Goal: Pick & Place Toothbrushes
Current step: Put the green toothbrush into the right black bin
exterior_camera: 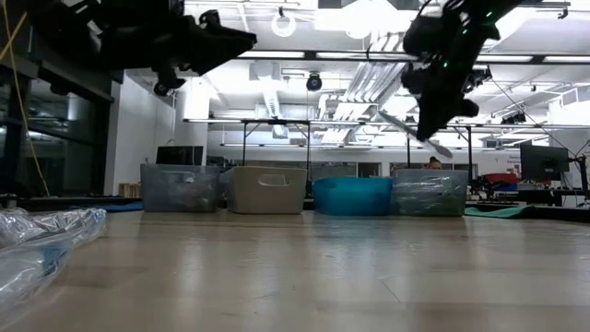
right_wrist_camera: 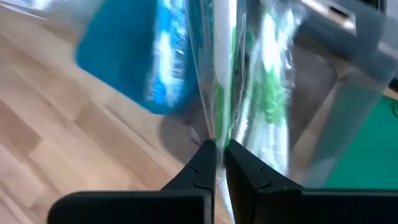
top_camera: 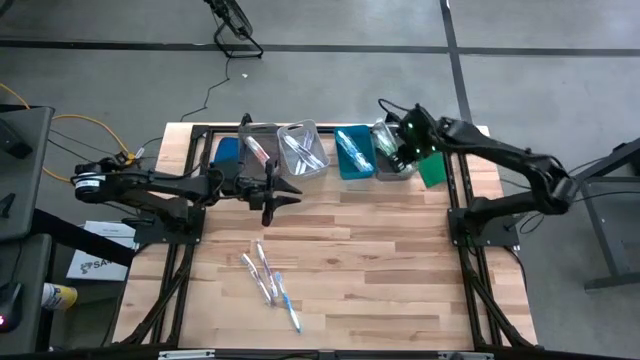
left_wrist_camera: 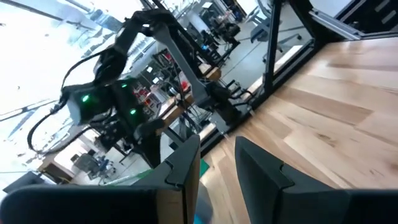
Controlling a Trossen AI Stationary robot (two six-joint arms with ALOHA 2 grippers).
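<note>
Green-and-white, the wrapped toothbrush (right_wrist_camera: 219, 81) pinched between the right gripper (right_wrist_camera: 217, 155) fingertips lies with its long axis running crosswise to the jaws, which are clamped together on its clear sleeve. This gripper (top_camera: 398, 150) sits high over the far right part of the tabletop, directly above the clear rectangular plastic bin (top_camera: 392, 165) at the right end of the row, with the teal plastic bin (top_camera: 352, 152) just beside it. My judgement is that the coming move turns on this: the brush lies slantwise above the clear bin's opening, so a short descent and release would drop it there, with the bin wall on the teal side being the edge to mind.

Loose on the pale wooden tabletop (top_camera: 400, 260), a small cluster of thin pale toothbrushes (top_camera: 268, 280) lies near the front edge, left of centre, their long axes running roughly front to back. The left gripper (top_camera: 270, 195) hovers over the table just in front of the grey plastic bin (top_camera: 302, 148), jaws standing partly apart and empty, and is the nearer arm to that cluster, with open wood all round it.
</note>
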